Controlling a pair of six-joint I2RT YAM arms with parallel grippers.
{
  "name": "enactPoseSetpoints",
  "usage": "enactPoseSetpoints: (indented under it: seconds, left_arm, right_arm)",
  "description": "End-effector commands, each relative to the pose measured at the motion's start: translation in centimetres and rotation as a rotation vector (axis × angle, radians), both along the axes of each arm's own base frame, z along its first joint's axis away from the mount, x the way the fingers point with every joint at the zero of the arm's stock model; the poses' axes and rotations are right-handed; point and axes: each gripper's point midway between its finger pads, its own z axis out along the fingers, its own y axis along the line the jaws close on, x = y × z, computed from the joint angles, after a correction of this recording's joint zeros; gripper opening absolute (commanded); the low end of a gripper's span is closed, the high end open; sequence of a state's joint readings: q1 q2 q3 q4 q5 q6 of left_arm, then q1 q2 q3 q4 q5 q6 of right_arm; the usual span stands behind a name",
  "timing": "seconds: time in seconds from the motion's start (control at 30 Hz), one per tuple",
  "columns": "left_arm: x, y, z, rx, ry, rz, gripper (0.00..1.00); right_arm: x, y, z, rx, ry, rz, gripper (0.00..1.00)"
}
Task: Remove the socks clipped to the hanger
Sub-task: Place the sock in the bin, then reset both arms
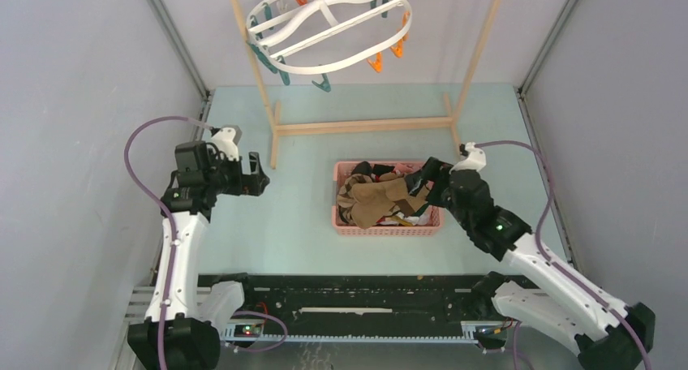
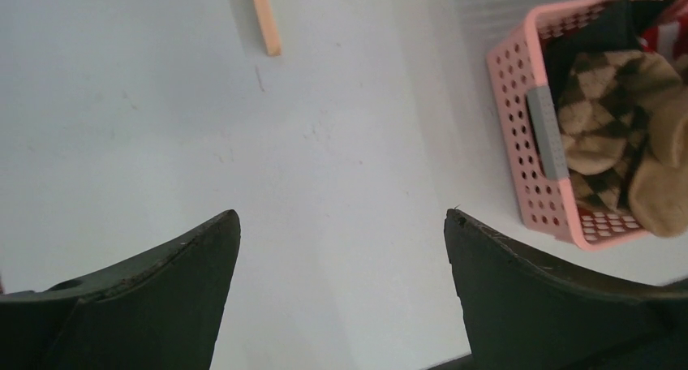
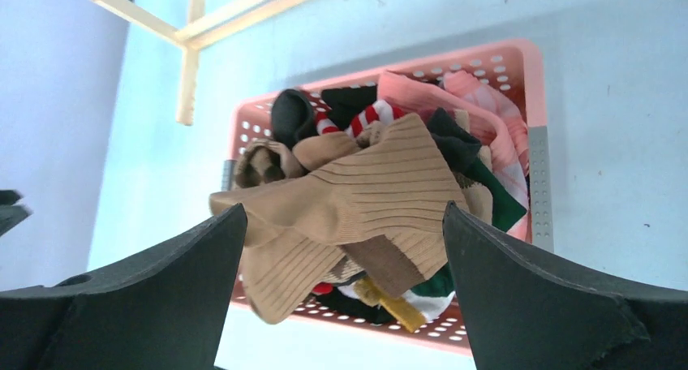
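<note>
The right pincer (image 3: 339, 208) stands with its two dark fingers (image 3: 170, 297) spread as wide as they go, low in the right wrist view, and it has hold of nothing. It hangs over the right end of a pink basket (image 1: 388, 228) at the middle of the top view. A ribbed tan sock (image 3: 381, 183) lies on the heap below the gap between the fingers. Whether its edges brush the fingertips cannot be told. The socks (image 1: 377, 195) are all piled in that basket. Around the tan one are a pink one (image 3: 454, 102) at the upper right, a red-and-white striped one (image 3: 361, 118), a black one (image 3: 292, 114) and a dark green one underneath. A brown checked one (image 2: 596, 102) shows at the right edge of the left wrist view. The left pincer (image 2: 341, 216) is likewise fully spread and holds nothing, over the bare pale table (image 1: 300, 224) well to the left of the basket. The hanger (image 1: 328, 29), a white oval ring with curved ribs, hangs at the top centre of the top view from a light wooden rack (image 1: 365, 126). Teal and orange pegs (image 1: 322, 83) dangle from its rim.
</note>
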State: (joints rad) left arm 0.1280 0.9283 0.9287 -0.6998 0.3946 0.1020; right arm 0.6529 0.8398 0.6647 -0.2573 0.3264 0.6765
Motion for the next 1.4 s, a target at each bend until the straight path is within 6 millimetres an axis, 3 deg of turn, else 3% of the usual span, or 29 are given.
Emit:
enactPoseSetpoints:
  seconds: [0.0, 0.07, 0.13, 0.3, 0.5, 0.6, 0.83, 1.07, 1.17, 1.23, 1.37]
  left_arm:
    - [2.6, 2.1, 0.5, 0.050, -0.091, 0.099, 1.00]
    - [3.4, 2.7, 0.4, 0.060, -0.120, 0.133, 1.00]
    - [4.3, 3.2, 0.1, 0.077, -0.155, 0.150, 1.00]
    - [6.4, 3.9, -2.2, 0.090, -0.222, 0.180, 1.00]
    - [8.0, 4.3, -5.0, 0.072, -0.292, 0.212, 1.00]
    - [9.1, 5.0, -4.8, 0.096, -0.402, 0.240, 1.00]
    - [9.4, 5.3, -5.4, 0.110, -0.575, 0.254, 1.00]
    - [7.7, 6.0, -6.3, 0.102, -0.698, 0.324, 1.00]
    - [6.9, 6.4, -5.6, 0.083, -0.761, 0.370, 1.00]
    - [7.2, 6.9, -5.9, 0.085, -0.732, 0.405, 1.00]
    - [8.4, 7.7, -6.5, 0.103, -0.655, 0.457, 1.00]
  right_arm:
    - [-1.3, -1.9, 3.0, -0.025, -0.017, 0.014, 1.00]
    - [-1.3, -3.5, 4.1, -0.031, -0.047, -0.024, 1.00]
    - [-0.6, -6.5, 4.6, -0.052, -0.071, -0.124, 1.00]
    - [2.1, -15.7, 3.5, -0.193, -0.135, -0.507, 1.00]
    - [4.2, -19.5, -0.9, -0.403, -0.176, -0.609, 1.00]
    - [5.0, -20.7, -2.8, -0.442, -0.170, -0.660, 1.00]
    - [6.1, -21.8, -6.1, -0.448, -0.273, -0.723, 1.00]
    - [6.7, -21.7, -6.2, -0.435, -0.367, -0.682, 0.97]
    - [6.8, -19.7, -6.5, -0.453, -0.415, -0.534, 0.92]
    - [6.7, -18.4, -6.4, -0.466, -0.470, -0.453, 0.99]
    - [7.9, -17.8, -6.7, -0.513, -0.463, -0.431, 1.00]
